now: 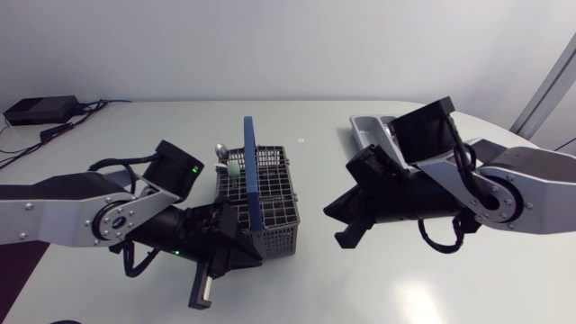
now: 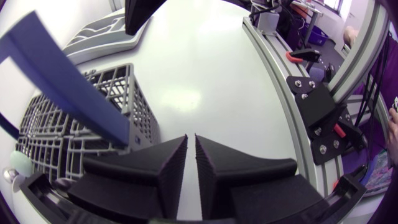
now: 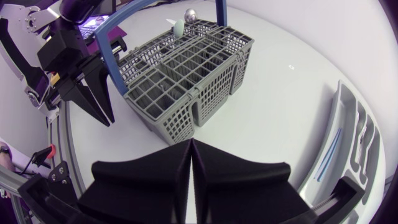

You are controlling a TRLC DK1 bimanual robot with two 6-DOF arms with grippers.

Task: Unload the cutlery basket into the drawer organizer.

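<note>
Basket (image 1: 281, 236) holds spoon (image 1: 220, 151); organizer (image 1: 367, 129) nearby.

A grey cutlery basket (image 1: 279, 216) with a blue handle stands mid-table (image 1: 405, 288). The left hand (image 1: 200, 295) is just beside its near-left corner. The right hand (image 1: 345, 225) hangs apart to its right, near the partly hidden drawer organizer (image 1: 367, 130).

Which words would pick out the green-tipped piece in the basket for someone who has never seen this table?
Find the grey cutlery basket with the blue handle in the middle of the table. At its far corner on the left arm's side, two pieces stick up. Yours is the green-tipped piece, pale and rounded; its neighbour, the metal piece, is bare and shiny.
</note>
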